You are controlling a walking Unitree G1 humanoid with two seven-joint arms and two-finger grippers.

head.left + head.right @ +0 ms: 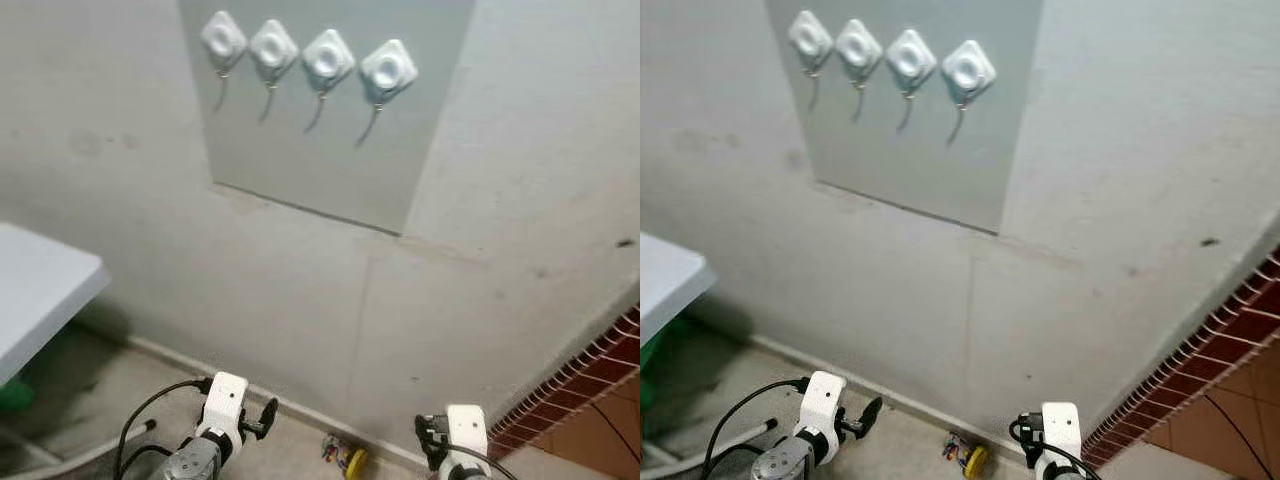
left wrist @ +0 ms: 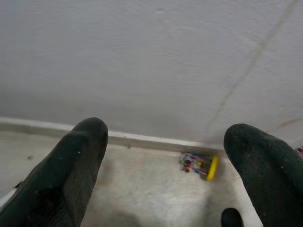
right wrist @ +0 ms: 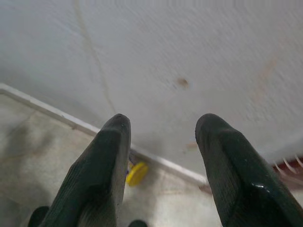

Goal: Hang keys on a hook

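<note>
The keys, a small colourful bunch with a round yellow tag, lie on the floor against the baseboard, between my two arms. Several white diamond-shaped hooks sit in a row on a grey panel high on the wall, each with a bare metal hook below it. My left gripper is well above the floor and open, with the keys lying far beyond its fingers. My right gripper is also well above the floor and open, and the yellow tag shows beside one of its fingers. Neither gripper holds anything.
A white table juts in from the left, with something green beneath it. A white wire mesh over red brick tiles runs along the right. A black cable loops off my left arm.
</note>
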